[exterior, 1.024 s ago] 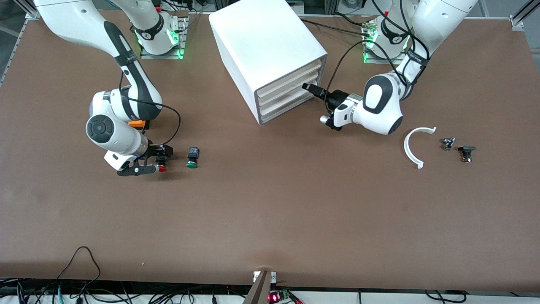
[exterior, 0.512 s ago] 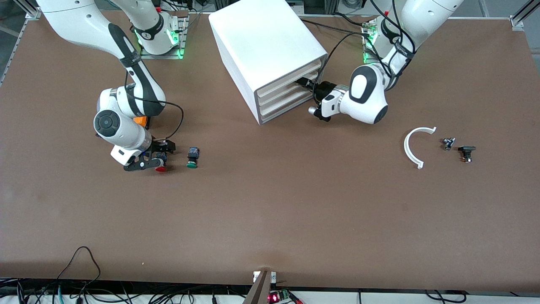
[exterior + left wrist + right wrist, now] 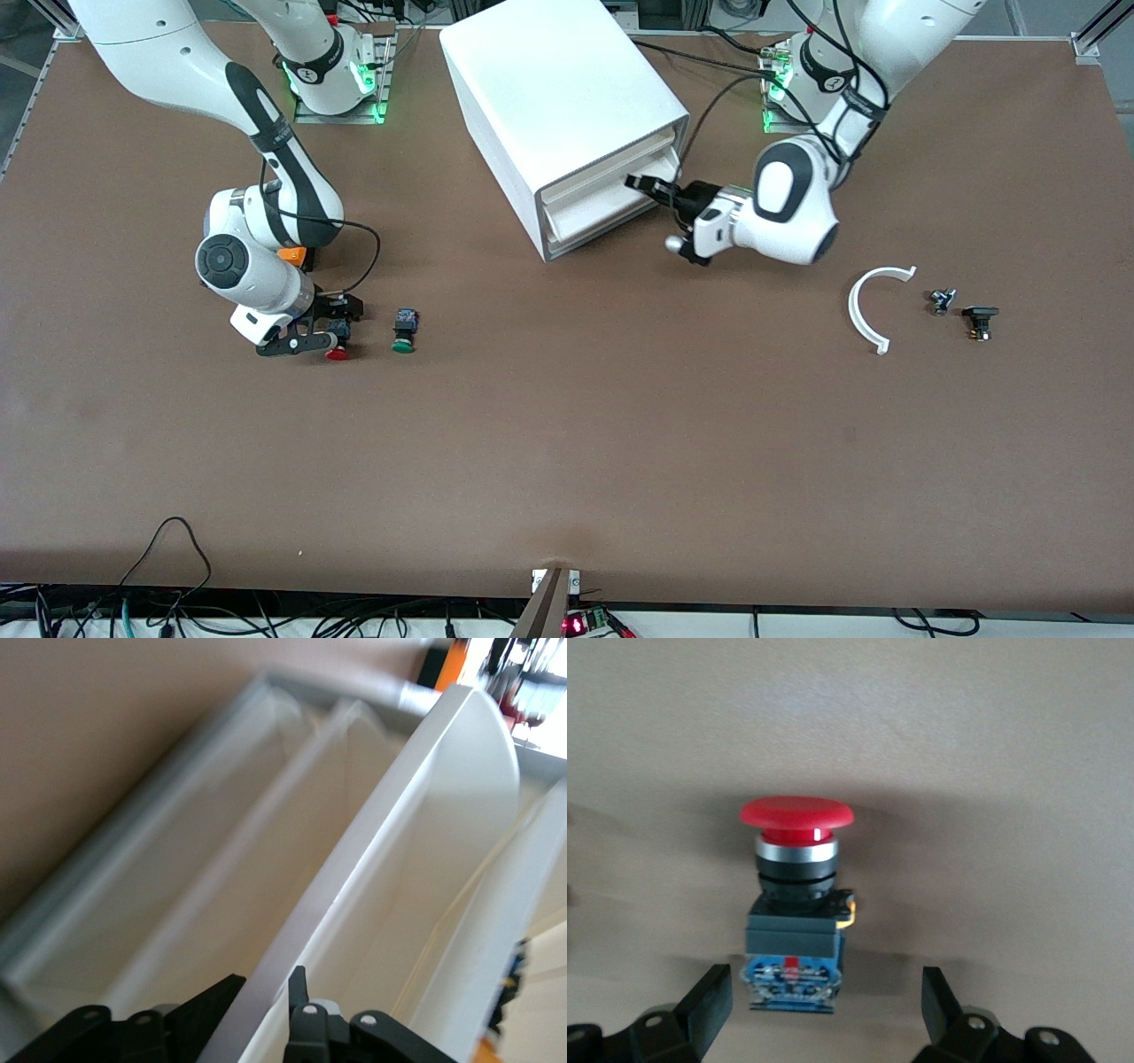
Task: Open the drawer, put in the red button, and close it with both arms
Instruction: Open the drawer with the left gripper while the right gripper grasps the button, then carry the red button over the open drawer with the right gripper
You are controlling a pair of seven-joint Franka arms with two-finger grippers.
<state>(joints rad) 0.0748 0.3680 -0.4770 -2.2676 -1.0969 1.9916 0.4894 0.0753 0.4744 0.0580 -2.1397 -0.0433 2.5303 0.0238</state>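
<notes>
The red button (image 3: 337, 353) lies on its side on the table toward the right arm's end, its red cap toward the front camera. My right gripper (image 3: 332, 330) is down at the table and open. Its fingers stand either side of the button's dark blue body (image 3: 796, 930) without touching it, gripper midpoint (image 3: 824, 988). The white drawer cabinet (image 3: 558, 89) stands at the table's middle, near the bases. My left gripper (image 3: 640, 185) is in front of it, shut on the front panel (image 3: 390, 859) of the second drawer from the top, gripper midpoint (image 3: 266, 979). That drawer (image 3: 657, 162) stands slightly out.
A green-capped button (image 3: 404, 330) lies beside the red one, toward the table's middle. Toward the left arm's end lie a white curved strip (image 3: 864, 310) and two small dark parts (image 3: 942, 301) (image 3: 981, 321).
My left gripper went to the front of the second drawer from the top, then drew back from the cabinet with the drawer sliding out a little. My right gripper shifted slightly around the red button.
</notes>
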